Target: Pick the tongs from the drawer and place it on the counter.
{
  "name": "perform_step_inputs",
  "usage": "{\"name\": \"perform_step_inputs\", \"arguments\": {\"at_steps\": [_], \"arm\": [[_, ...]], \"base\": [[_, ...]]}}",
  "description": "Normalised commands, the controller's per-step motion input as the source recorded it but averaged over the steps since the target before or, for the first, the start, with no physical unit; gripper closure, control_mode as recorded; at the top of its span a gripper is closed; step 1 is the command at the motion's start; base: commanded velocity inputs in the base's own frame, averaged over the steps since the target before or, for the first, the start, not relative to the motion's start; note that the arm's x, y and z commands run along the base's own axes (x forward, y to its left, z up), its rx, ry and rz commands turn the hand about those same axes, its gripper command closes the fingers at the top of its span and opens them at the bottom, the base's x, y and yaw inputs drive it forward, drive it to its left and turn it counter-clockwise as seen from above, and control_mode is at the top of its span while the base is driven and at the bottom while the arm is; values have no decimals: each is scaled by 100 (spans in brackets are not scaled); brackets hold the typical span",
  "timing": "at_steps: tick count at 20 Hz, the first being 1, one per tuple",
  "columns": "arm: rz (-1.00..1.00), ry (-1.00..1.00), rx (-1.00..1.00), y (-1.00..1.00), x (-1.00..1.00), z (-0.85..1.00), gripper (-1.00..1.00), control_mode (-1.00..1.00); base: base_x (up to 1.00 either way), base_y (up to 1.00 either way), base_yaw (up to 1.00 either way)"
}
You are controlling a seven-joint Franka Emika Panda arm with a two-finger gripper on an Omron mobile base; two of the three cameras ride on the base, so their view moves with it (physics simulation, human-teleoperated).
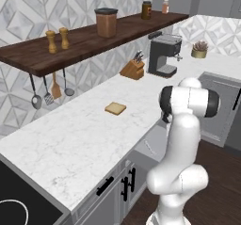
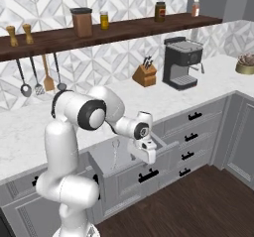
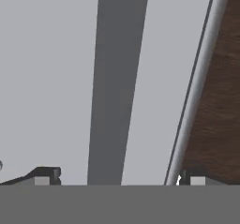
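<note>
Tongs (image 2: 115, 150): slim silvery wire, small round head, lying flat inside open drawer (image 2: 101, 156), also seen at (image 1: 149, 148). Drawer pale grey inside, pulled out below white marble counter (image 1: 70, 139). Gripper (image 3: 117, 176) low over drawer's right end, fingertips (image 3: 47, 174) wide apart, holding nothing. Toast (image 1: 115, 108) on counter.

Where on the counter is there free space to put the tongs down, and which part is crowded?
The counter is bare in a wide patch between the toast slice and the dark stovetop, left of the open drawer. Another bare strip runs in front of the toast. The area near the knife block and coffee machine is crowded.
</note>
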Motion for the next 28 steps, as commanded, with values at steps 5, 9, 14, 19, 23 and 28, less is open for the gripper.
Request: {"name": "perform_step_inputs", "arguments": {"at_steps": [5,9,14,19,23,28], "arm": [[0,16,9,-93,-88,-40,-100,-100],[0,10,15,-100,-100,-24,-100,-100],[0,4,16,-100,-100,9,-100,-100],[0,-16,2,-7,-54,100,-100,-100],[6,-28,-1,65,3,97,-100,-100],[34,-11,-4,89,48,51,-100,-100]], "base": [[0,0,0],[0,0,0],[0,0,0],[0,0,0],[0,0,0],[0,0,0]]}}
